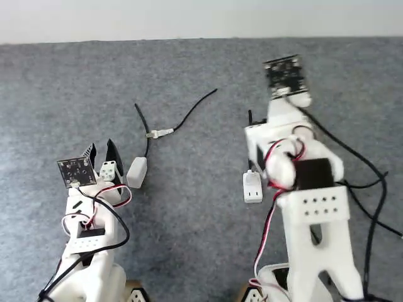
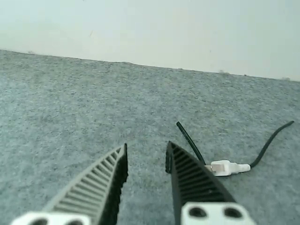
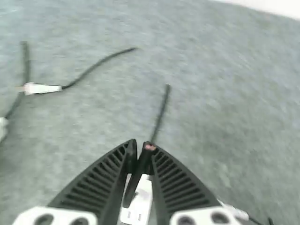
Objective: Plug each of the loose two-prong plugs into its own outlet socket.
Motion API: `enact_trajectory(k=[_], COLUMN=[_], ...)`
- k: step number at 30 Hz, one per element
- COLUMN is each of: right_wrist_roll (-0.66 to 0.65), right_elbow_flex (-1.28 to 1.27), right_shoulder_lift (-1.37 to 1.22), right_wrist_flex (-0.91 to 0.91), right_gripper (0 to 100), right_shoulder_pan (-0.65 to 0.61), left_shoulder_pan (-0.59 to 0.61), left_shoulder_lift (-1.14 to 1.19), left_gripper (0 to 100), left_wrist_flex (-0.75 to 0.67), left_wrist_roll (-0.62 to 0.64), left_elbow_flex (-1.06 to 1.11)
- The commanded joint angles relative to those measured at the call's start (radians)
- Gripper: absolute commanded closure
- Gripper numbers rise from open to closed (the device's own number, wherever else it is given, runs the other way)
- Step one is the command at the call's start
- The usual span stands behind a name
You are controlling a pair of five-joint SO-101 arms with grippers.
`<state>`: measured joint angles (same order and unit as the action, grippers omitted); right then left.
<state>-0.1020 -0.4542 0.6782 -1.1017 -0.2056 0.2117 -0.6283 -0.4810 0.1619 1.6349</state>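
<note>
**Left gripper spread and empty, right gripper shut above a socket cord**

At the left of the high view, the left gripper [image 1: 101, 146] sits low over the grey carpet [image 1: 201, 239]. Its two black ribbed fingers [image 2: 105, 180] are spread apart with nothing between them.

Just beside it to the right lies a white socket block [image 1: 136, 172]. Its thin black lead [image 1: 142, 118] runs up the carpet away from the arms. The loose end of that lead also shows beyond the fingertips in the left wrist view.

Next comes the white plug [image 1: 160, 133], lying flat on the carpet and touching or crossing that lead; it is in neither gripper. Its own black plug cord [image 1: 192, 108] curves off toward the far wall [image 1: 189, 19]. The plug shows in the left wrist view [image 2: 225, 167], and again farther off in the right wrist view [image 3: 41, 88].

Further right, a second socket block [image 1: 252, 187] lies at the foot of the right arm, well apart from the plug. In the right wrist view the right gripper [image 3: 141, 144] hangs directly above this block [image 3: 139, 208]. Its fingers are pressed nearly together above a black cord [image 3: 161, 110], which leads out from beneath the tips across the carpet. Whether that cord joins the block beneath is hidden by the fingers.
</note>
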Motion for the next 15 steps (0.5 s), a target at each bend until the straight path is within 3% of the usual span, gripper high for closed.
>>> enact_trajectory(k=[1,5,10,15], right_wrist_roll=[0.009,-0.020,-0.238,-0.295], right_elbow_flex=[-0.055,-0.227,-0.457,-0.545], right_shoulder_lift=[0.081,0.197,0.358,0.367], right_wrist_flex=[0.013,0.090,0.130,0.136], right_gripper=[99.0,99.0,99.0,99.0], right_shoulder_pan=[-0.114,-0.272,-0.509,-0.522], left_shoulder_pan=[0.003,0.006,0.006,0.006], left_shoulder_lift=[-0.012,-0.012,-0.012,-0.012], left_gripper=[91,99,99,99], left_wrist_flex=[-0.020,-0.023,-0.021,-0.021], left_wrist_roll=[0.011,0.008,0.006,0.006], left_elbow_flex=[-0.027,-0.030,-0.030,-0.030])
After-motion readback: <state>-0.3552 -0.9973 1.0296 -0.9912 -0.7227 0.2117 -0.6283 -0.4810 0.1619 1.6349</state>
